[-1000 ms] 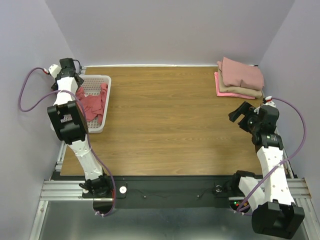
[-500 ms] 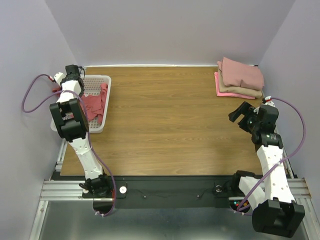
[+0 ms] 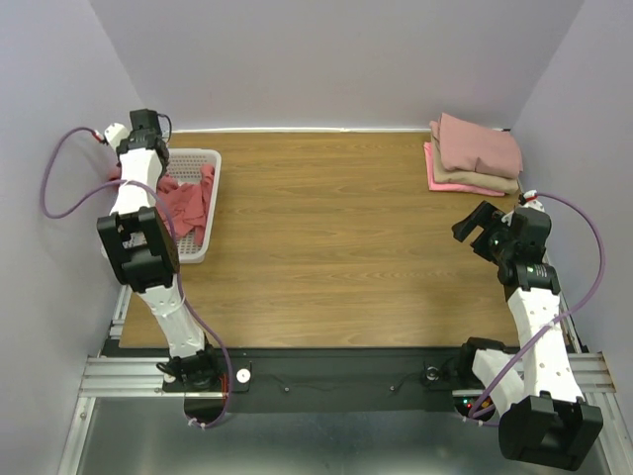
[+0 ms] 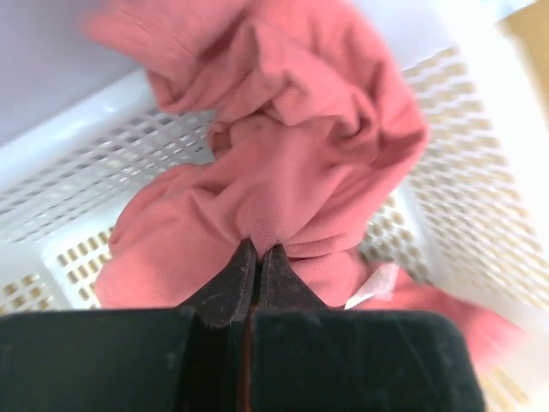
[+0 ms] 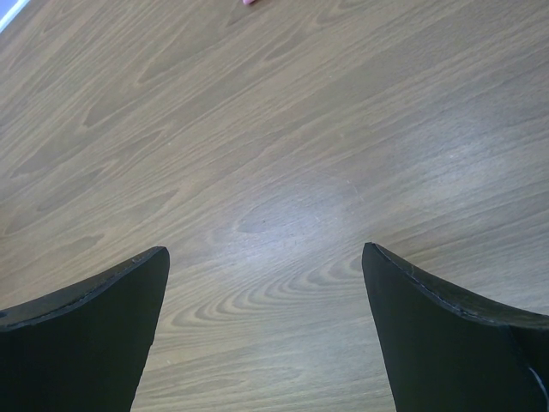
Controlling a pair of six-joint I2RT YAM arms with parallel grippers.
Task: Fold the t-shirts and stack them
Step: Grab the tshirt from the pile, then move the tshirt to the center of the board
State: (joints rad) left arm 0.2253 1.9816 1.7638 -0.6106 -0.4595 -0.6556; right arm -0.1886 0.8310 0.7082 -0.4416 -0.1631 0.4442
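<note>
A crumpled coral-red t-shirt (image 3: 188,203) lies in the white mesh basket (image 3: 205,156) at the table's far left. In the left wrist view my left gripper (image 4: 257,249) is shut, pinching a fold of that t-shirt (image 4: 283,163) between its fingertips, with the basket's wall (image 4: 77,180) behind it. Three folded t-shirts are stacked at the far right corner: dusty-pink (image 3: 480,143) on top, tan (image 3: 477,179) in the middle, bright pink (image 3: 432,163) at the bottom. My right gripper (image 3: 475,228) hovers in front of that stack, open (image 5: 266,257) over bare wood with nothing between its fingers.
The wooden table (image 3: 336,237) stretches between basket and stack. Purple-grey walls close in on the left, back and right. The basket stands against the table's left edge, beside the left arm's upper links (image 3: 138,247).
The left gripper has shut on a fold of the coral-red t-shirt, and its wrist has shifted slightly right and toward the back wall. The right arm has not moved.
</note>
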